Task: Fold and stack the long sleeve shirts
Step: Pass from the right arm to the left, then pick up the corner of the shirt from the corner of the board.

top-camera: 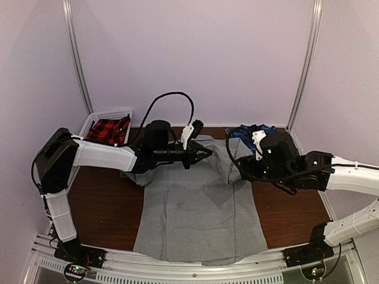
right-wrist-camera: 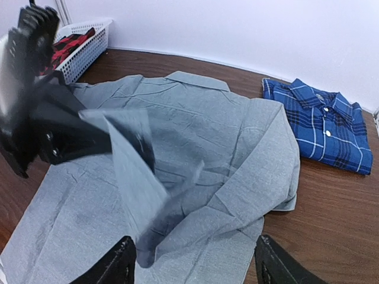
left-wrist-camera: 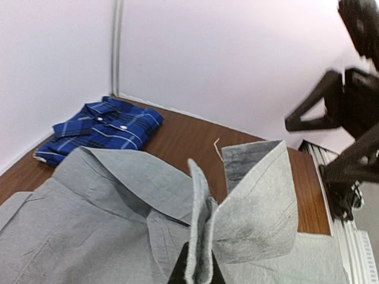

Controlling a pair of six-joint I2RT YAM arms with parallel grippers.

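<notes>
Your left hand (top-camera: 206,154) was clamped on the cuff (left-wrist-camera: 254,201) of the grey shirt (top-camera: 195,207), holding it up off the cloth near 12 o'clock, by the collar; your right hand (right-wrist-camera: 198,266) stood wide with nothing held, high over the shirt's shoulder at 3 o'clock; the grey shirt lay spread over the middle of the tabletop (top-camera: 100,201), its hem at the 6 o'clock edge; the blue shirt (top-camera: 249,131) sat folded at 1 o'clock, just beside that shoulder.

The pinch looked thin, only an edge of cuff; a quick pull across could have slipped it free; a long drag could have bunched the body under the sleeve. Your two hands were near each other; crossing paths risked a knock. Closing the right hand carelessly could have caught the blue shirt too and spoiled its fold.
</notes>
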